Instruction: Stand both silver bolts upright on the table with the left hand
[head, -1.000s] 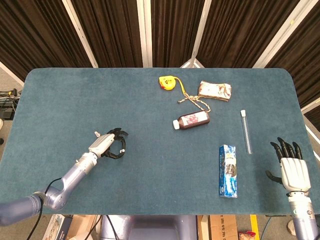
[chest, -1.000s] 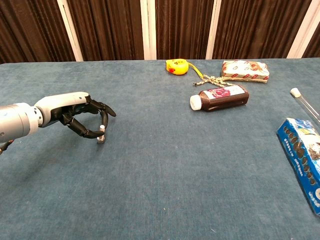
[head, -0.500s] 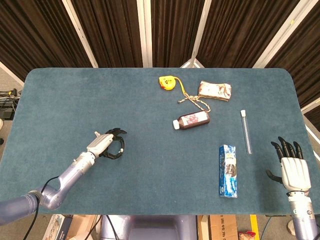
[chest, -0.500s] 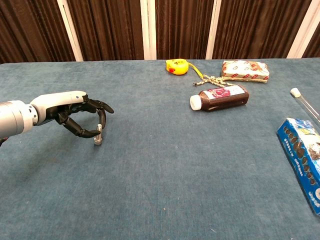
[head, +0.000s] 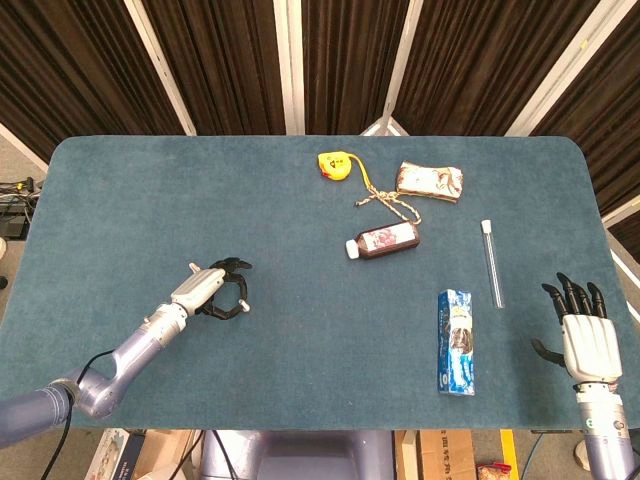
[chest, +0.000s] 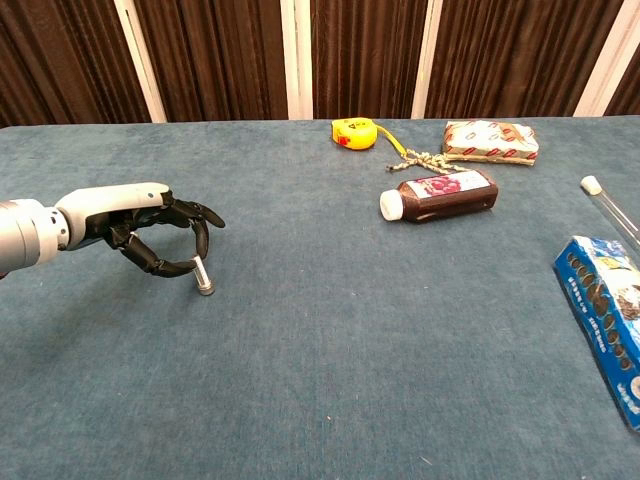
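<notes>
At the table's (head: 120, 190) left front, the left hand (chest: 150, 225) is curling its dark fingers (chest: 160, 262) around a silver bolt (chest: 203, 277), which is leaning slightly, its base on the cloth; whether the fingertips are touching it is unclear. Right of the bolt, a brown bottle (head: 382, 241) is lying near mid-table, a blue box (head: 455, 341) beyond it. Farthest from the bolt, the right hand (head: 584, 340) is resting empty, fingers spread.

No legible text or labels anywhere.

Second silver bolt partly visible beside the left hand; blue box (chest: 610, 320) cropped at chest view's right edge.
</notes>
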